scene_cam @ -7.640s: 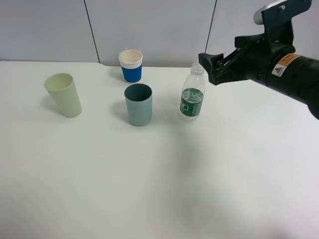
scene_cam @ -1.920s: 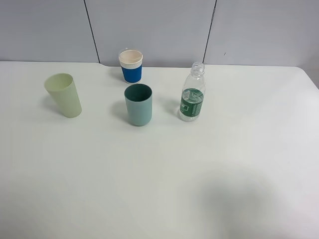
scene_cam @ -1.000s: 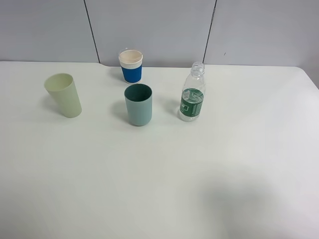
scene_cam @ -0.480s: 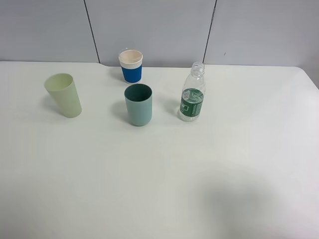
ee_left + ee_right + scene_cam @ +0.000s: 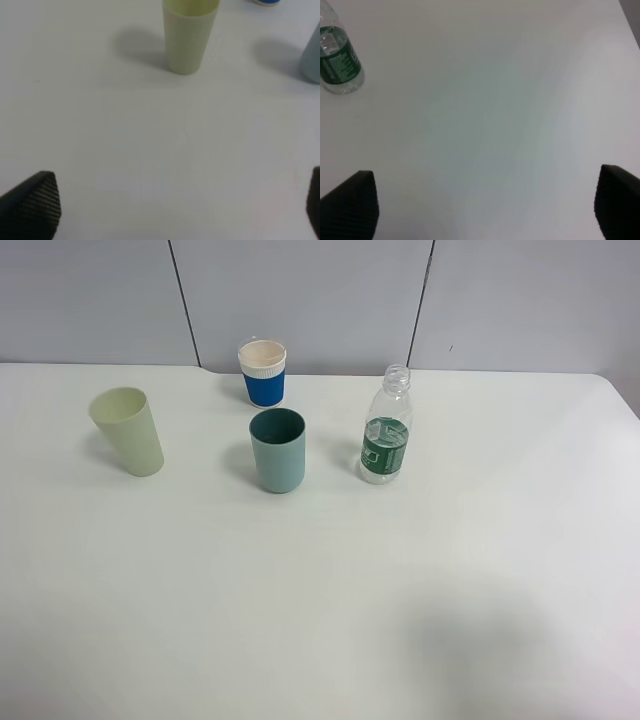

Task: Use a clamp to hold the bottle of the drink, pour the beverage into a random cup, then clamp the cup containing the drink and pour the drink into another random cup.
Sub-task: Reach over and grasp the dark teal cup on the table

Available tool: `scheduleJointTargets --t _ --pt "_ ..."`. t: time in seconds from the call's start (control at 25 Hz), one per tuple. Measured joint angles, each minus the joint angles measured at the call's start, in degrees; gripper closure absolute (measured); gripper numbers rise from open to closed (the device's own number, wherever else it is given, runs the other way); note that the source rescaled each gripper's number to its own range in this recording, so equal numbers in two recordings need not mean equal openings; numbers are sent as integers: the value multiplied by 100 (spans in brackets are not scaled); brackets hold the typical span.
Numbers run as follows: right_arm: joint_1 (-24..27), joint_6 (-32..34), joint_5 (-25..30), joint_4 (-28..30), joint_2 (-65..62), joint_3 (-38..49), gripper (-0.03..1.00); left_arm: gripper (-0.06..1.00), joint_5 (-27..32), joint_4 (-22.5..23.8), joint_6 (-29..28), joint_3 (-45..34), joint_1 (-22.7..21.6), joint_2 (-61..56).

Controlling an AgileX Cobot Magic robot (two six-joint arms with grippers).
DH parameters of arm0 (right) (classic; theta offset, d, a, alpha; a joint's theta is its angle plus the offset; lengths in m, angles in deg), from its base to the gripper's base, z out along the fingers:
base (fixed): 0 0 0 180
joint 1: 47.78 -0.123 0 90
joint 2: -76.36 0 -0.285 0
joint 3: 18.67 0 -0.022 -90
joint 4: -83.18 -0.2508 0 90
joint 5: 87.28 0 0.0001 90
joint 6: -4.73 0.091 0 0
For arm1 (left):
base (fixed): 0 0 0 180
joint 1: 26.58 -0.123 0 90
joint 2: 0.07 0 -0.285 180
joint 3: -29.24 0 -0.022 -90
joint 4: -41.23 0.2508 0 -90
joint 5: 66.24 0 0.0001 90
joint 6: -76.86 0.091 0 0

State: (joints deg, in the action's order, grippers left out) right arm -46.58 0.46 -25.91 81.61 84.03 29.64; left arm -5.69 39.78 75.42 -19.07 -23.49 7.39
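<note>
The uncapped clear bottle [image 5: 386, 430] with a green label stands upright at the table's middle right. It also shows in the right wrist view, where the bottle [image 5: 338, 64] is far from my open right gripper [image 5: 487, 200]. I cannot make out the beverage in the bottle or the cups. The teal tumbler [image 5: 278, 450] stands left of the bottle. At the left stands the pale green tapered cup [image 5: 127, 430]. My left gripper [image 5: 180, 200] is open and empty, well short of the pale green cup [image 5: 189, 35]. Neither gripper shows in the exterior view.
A blue-and-cream cup [image 5: 262, 372] stands behind the teal tumbler, near the grey back wall. The white table [image 5: 330, 610] stretches bare toward the front. Its right edge [image 5: 618, 400] runs far from the bottle's side. A sliver of the teal tumbler [image 5: 312, 60] shows in the left wrist view.
The right arm, which earlier hung by the bottle's neck, has left the exterior view. Over the last second nothing has moved.
</note>
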Motion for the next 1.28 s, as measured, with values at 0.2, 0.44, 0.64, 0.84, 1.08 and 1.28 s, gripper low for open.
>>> scheduleJointTargets --t 0.2,0.44,0.64,0.84,1.08,1.28 --pt "0 0 0 0 0 0 15 -6 -138 -18 12 61 0 93" --pt "0 0 0 0 0 0 15 -6 -711 -41 422 140 0 879" --pt "0 0 0 0 0 0 15 -6 -1272 -234 1005 140 36 1795" --pt "0 0 0 0 0 0 15 -6 -1635 -316 1215 140 475 2544" --pt "0 0 0 0 0 0 15 -6 -1676 -272 1253 140 1190 3398" --pt "0 0 0 0 0 0 15 -6 -1826 -213 1253 140 1736 3977"
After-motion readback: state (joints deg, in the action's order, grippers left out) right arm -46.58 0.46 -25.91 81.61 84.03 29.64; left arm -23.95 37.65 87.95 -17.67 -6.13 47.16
